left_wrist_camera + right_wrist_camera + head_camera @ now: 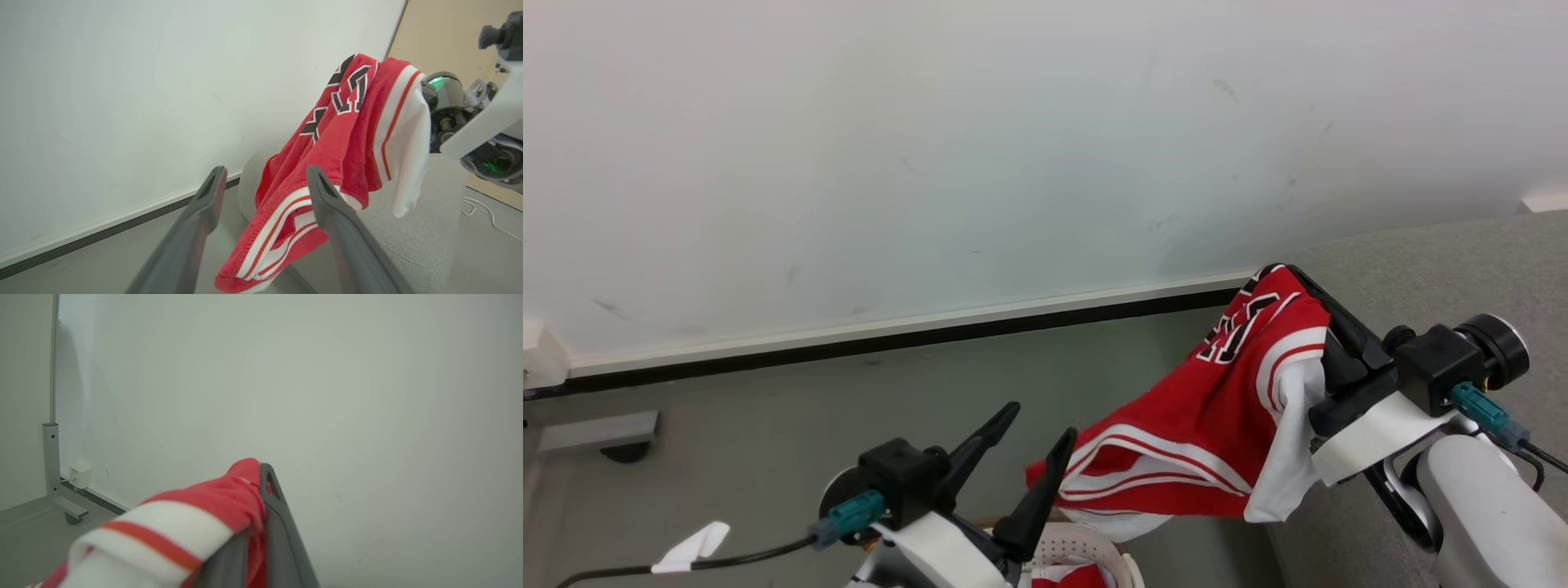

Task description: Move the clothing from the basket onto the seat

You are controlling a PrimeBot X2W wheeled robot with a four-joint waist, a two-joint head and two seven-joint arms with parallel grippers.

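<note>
**Red garment held up beside the seat**

Grey seat (1437,269) at right, under the white wall (931,147); clothing (1201,416) dangling in mid-air off its edge, pinched at the top in the closed right gripper (1282,271); basket (1086,543) low down, more red inside; left gripper (1041,420) spread wide by the hem, holding nothing.

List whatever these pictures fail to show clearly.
Basket: head view, cut by the bottom edge, partly behind the left end effector; contents mostly unseen.
Lettering on the clothing: folds break it up, unreadable.
Right end effector: right wrist view, cloth covers one finger.
Seat: head view, cut by the right edge.
</note>
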